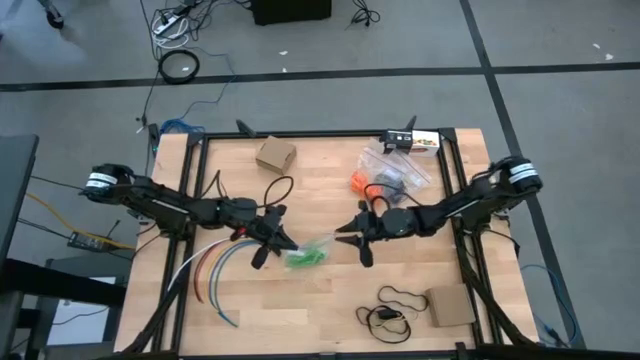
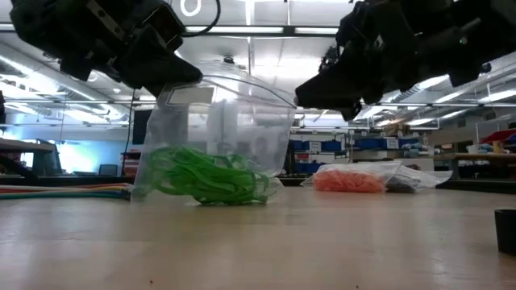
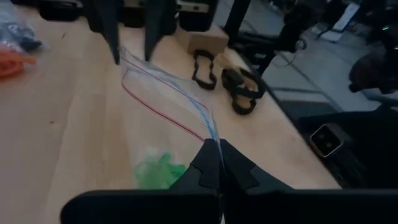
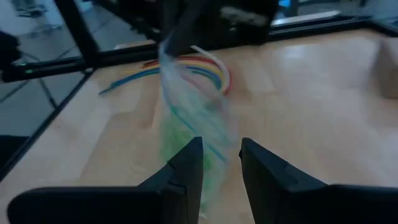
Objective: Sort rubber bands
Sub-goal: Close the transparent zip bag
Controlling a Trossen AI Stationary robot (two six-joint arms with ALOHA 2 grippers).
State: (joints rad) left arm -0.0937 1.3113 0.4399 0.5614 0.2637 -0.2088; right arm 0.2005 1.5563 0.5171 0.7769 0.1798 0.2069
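Left tool: the left tool [image 1: 285, 241] sits just left of centre in the high view, clamped tight on one lip of the clear bag [image 2: 218, 133]; the left wrist view shows the fingers [image 3: 214, 168] pressed together on the plastic edge
Right tool: the right tool [image 1: 345, 232] is at centre, just right of the bag, with its fingers [image 4: 186, 165] parted and nothing between them; the bag's mouth lies straight ahead of it
Green rubber bands: the green rubber bands [image 2: 205, 177] lie heaped in the bottom of the bag, resting on the table [image 1: 320, 300]
Other rubber bands: the orange rubber bands [image 2: 348, 180] and a dark heap beside them sit in other bags, right of centre in the low view
Step in hand: likely getting the bag's mouth held from both sides
Doing it well: bring the right tool level onto the free lip opposite the left grip, close on plastic only, keep the bag upright so the green heap stays at the bottom
Risk: thin film may fold or slip aside
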